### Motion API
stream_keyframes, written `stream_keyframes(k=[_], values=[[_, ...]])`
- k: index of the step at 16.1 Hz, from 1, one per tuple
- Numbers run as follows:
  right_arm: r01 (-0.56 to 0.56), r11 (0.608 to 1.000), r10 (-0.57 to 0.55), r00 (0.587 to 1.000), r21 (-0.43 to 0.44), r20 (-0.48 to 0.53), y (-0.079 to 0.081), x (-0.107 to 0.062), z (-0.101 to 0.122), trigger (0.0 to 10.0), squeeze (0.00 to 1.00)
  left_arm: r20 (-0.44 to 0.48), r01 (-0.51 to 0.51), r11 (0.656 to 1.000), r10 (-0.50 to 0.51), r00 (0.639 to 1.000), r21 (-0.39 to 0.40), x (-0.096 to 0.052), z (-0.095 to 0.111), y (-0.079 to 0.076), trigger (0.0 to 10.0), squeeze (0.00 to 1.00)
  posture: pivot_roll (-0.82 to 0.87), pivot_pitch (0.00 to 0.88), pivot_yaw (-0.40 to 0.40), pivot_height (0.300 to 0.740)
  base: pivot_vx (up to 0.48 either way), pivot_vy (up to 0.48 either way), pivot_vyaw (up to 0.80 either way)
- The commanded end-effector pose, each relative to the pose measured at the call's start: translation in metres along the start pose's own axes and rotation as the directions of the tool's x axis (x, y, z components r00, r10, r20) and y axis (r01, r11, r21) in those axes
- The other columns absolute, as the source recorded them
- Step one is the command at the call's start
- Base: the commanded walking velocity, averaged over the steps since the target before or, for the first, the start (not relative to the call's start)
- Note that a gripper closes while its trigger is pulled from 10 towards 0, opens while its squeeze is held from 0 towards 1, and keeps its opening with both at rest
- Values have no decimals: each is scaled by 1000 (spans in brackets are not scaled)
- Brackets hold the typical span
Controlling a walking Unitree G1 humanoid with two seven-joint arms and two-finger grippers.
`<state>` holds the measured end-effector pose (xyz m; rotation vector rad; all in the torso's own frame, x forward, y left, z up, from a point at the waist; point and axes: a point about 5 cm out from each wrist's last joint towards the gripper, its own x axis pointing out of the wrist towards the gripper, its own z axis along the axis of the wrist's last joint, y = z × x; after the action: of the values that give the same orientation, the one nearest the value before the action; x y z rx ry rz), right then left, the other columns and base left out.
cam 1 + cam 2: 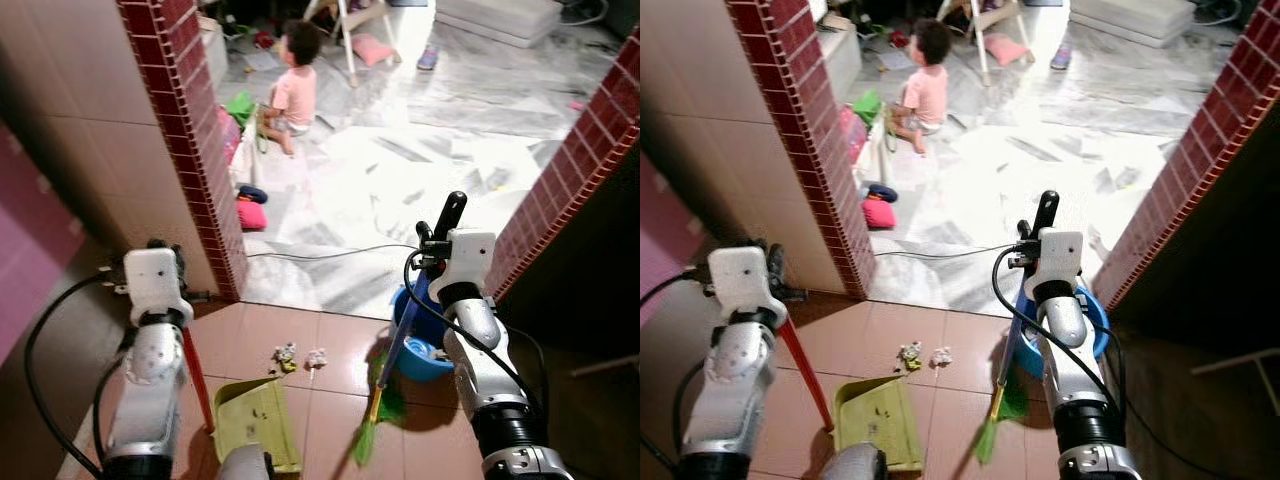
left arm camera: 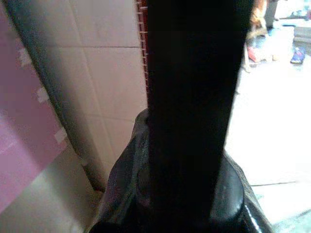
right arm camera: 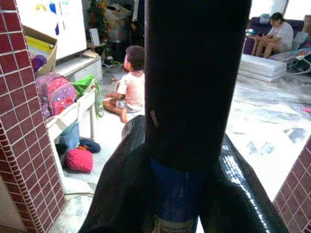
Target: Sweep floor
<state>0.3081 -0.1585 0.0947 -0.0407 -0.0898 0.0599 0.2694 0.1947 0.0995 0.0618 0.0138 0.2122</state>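
Nearest to me, at 6 o'clock on the brown tiled floor (image 1: 340, 345), lies the green dustpan (image 1: 255, 425). Its red handle (image 1: 197, 378) rises toward 10 o'clock, up to my left tool (image 1: 160, 255). In the left wrist view the handle's black grip (image 2: 194, 97) covers the middle of the picture, between the fingers, so this tool is closed on the handle.

At 5 o'clock is the broom (image 1: 385, 400), with green bristles (image 1: 368, 438) touching the floor and a blue shaft going up to my right tool (image 1: 440, 235). In the right wrist view the blue shaft (image 3: 177, 194) sits between the black fingers, so my right tool is holding the broom. Just behind the shaft stands a blue basin (image 1: 425, 345).

Between the dustpan and the broom, a little farther, lie two small pieces of litter (image 1: 300, 357), close beside each other.

Farther, at 11 o'clock, is a red brick pillar (image 1: 190, 130), and another brick wall (image 1: 570, 170) is at 2 o'clock. Between them a thin cable (image 1: 330, 250) crosses the white marble floor (image 1: 400, 170). Beside the left pillar lies a pink cushion (image 1: 251, 214).

Far away at 12 o'clock a child in a pink shirt (image 1: 292, 90) sits on the floor. In the right wrist view another person (image 3: 277, 34) sits very far back.
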Motion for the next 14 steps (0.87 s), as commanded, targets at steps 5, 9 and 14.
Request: stream_keyframes(k=[5, 9, 14], values=[[-54, 998, 56, 997, -26, 51, 8, 12, 17, 10000, 0, 24, -18, 999, 18, 1000, -35, 11, 15, 7, 10000, 0, 12, 26, -56, 740, 0, 347, 0], [-54, 998, 56, 996, -36, 64, 5, 16, 22, 10000, 0, 27, -9, 999, 11, 1000, -45, 14, 22, 2, 10000, 0, 4, 38, -56, 740, 0, 473, 0], [-64, 997, 67, 996, -46, 66, 7, 14, 22, 10000, 0, 65, 37, 997, -33, 997, -66, 16, 35, -13, 10000, 0, 25, 51, -71, 740, 346, 72, 0]])
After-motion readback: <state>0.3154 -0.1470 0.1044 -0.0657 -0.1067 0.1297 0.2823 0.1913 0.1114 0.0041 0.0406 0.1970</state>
